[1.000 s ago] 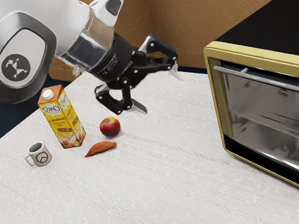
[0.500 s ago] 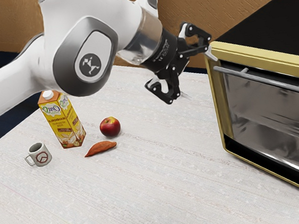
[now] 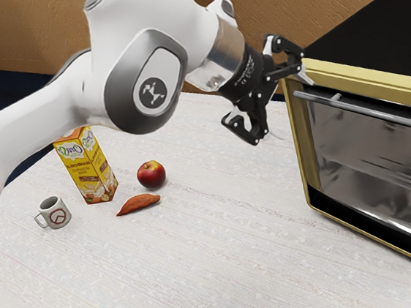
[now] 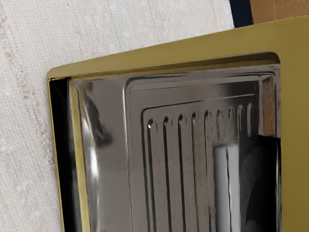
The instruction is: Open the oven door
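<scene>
Oven (image 3: 370, 41) with door (image 3: 367, 155) shut, ribbed metal (image 4: 171, 179) inside, handle (image 3: 377, 110) near the gripper (image 3: 295, 109) spread wide, carton (image 3: 88, 170) and mug (image 3: 55, 213) well apart from the oven

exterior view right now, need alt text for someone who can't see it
A robot arm's open black gripper is close to the upper corner of a gold-framed oven, whose door looks shut. Toward the exterior view's left, a mug, yellow carton, red apple and tapered orange vegetable sit on a pale table.
</scene>
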`<state>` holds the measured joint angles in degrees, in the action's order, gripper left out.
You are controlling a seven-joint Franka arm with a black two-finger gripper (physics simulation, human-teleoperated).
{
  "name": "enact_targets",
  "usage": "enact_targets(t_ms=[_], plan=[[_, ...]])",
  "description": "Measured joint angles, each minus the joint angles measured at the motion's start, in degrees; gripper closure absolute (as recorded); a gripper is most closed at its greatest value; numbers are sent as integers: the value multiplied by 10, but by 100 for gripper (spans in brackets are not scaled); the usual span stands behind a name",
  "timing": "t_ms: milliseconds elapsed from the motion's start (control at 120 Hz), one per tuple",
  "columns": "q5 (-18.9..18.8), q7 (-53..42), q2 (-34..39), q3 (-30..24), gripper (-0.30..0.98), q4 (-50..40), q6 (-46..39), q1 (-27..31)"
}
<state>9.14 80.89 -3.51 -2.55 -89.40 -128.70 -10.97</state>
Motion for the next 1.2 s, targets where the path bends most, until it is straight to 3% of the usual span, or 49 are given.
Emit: enact_targets(t_ms=[467, 667, 833, 983, 1033, 1083, 1117, 1200], plan=[[2, 20, -11, 1, 0, -21, -19, -2], [-3, 25, 96, -1, 0, -184, -55, -2], [12, 28, 289, -122, 0, -387, -93, 147], [133, 8, 477, -261, 0, -517, -107, 308], [113, -11, 452, -253, 1, -425, -59, 345], [49, -39, 338, -216, 1, -213, 40, 362], [17, -58, 271, -182, 1, -122, 101, 357], [-33, -97, 168, -101, 0, -62, 211, 292]])
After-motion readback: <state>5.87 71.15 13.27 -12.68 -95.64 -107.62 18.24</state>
